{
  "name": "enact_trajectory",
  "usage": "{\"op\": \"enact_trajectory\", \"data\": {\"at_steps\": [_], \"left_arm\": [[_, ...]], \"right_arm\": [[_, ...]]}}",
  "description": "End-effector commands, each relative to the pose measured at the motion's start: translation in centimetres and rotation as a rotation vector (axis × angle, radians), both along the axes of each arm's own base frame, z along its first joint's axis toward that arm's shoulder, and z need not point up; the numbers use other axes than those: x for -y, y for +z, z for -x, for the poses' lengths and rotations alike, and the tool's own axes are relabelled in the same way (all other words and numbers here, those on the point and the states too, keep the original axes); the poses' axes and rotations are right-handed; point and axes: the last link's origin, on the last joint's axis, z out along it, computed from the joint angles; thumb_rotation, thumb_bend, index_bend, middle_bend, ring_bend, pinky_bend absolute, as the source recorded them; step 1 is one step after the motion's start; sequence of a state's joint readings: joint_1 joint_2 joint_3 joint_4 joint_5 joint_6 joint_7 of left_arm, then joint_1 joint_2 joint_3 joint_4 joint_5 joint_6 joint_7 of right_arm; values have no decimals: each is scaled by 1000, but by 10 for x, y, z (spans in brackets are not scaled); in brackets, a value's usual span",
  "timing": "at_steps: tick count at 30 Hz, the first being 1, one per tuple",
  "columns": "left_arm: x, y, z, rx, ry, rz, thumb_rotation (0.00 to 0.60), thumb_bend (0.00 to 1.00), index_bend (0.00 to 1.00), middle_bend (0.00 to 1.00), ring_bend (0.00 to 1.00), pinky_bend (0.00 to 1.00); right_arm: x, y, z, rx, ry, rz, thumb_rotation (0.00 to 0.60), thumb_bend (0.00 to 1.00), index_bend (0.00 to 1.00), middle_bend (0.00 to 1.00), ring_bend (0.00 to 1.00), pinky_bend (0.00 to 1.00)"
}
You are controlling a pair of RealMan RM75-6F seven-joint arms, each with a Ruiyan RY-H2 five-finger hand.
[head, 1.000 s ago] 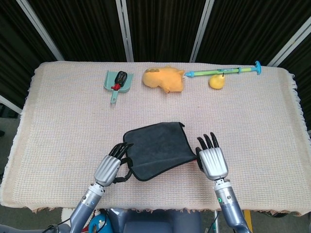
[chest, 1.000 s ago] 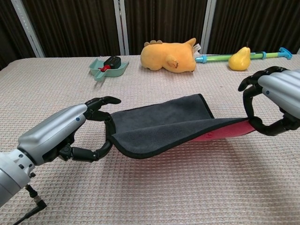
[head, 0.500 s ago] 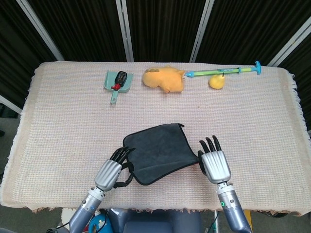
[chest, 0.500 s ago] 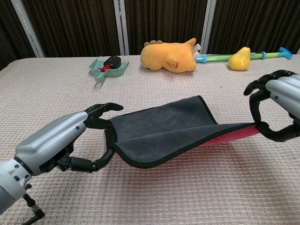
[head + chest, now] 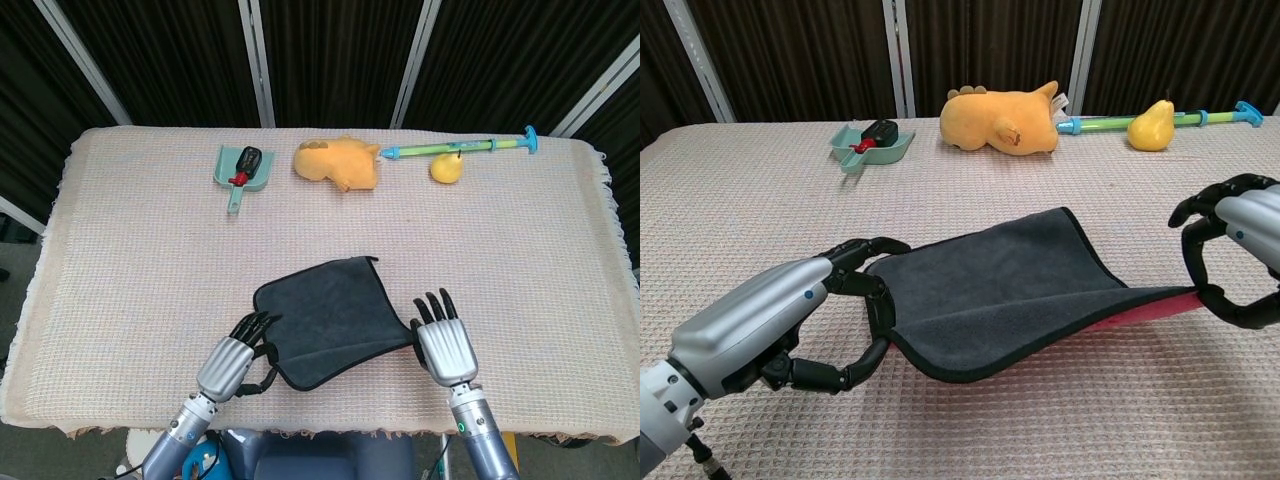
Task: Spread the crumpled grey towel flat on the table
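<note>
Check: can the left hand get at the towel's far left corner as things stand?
Probably not right away. The left hand is pinching the near left corner of the grey towel, so it must let go first. Otherwise only bare table lies between it and the far left corner.

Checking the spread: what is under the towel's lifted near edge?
Under the towel, its red underside shows near the right hand, above the table cover. The left hand holds the other corner. Anything further under is hidden.
</note>
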State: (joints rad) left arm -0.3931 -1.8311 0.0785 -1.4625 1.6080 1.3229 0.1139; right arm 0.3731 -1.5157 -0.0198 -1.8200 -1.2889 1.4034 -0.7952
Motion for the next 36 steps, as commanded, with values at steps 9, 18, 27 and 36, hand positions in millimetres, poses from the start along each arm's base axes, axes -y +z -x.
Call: {"op": "enact_trajectory", "data": {"at_steps": [9, 18, 27, 36], "left_arm": [[8, -6, 2, -50, -27, 53, 600, 363, 420, 39, 0, 74], [10, -6, 3, -72, -37, 100, 600, 301, 341, 30, 0, 74], [9, -1, 4, -87, -40, 142, 600, 185, 214, 32, 0, 62], [0, 19, 8, -135, -40, 183, 600, 64, 59, 33, 0, 62]], "right_arm": [[-9, -4, 9, -87, -37, -51, 600, 546, 398, 168, 25, 70], [-11, -4, 9, -108, -57, -62, 600, 545, 264, 109, 0, 49], [-12, 2, 5, -97, -61, -50, 600, 546, 121, 77, 0, 36], [-3, 16, 5, -49, -68, -9, 600, 546, 114, 76, 0, 36]]}}
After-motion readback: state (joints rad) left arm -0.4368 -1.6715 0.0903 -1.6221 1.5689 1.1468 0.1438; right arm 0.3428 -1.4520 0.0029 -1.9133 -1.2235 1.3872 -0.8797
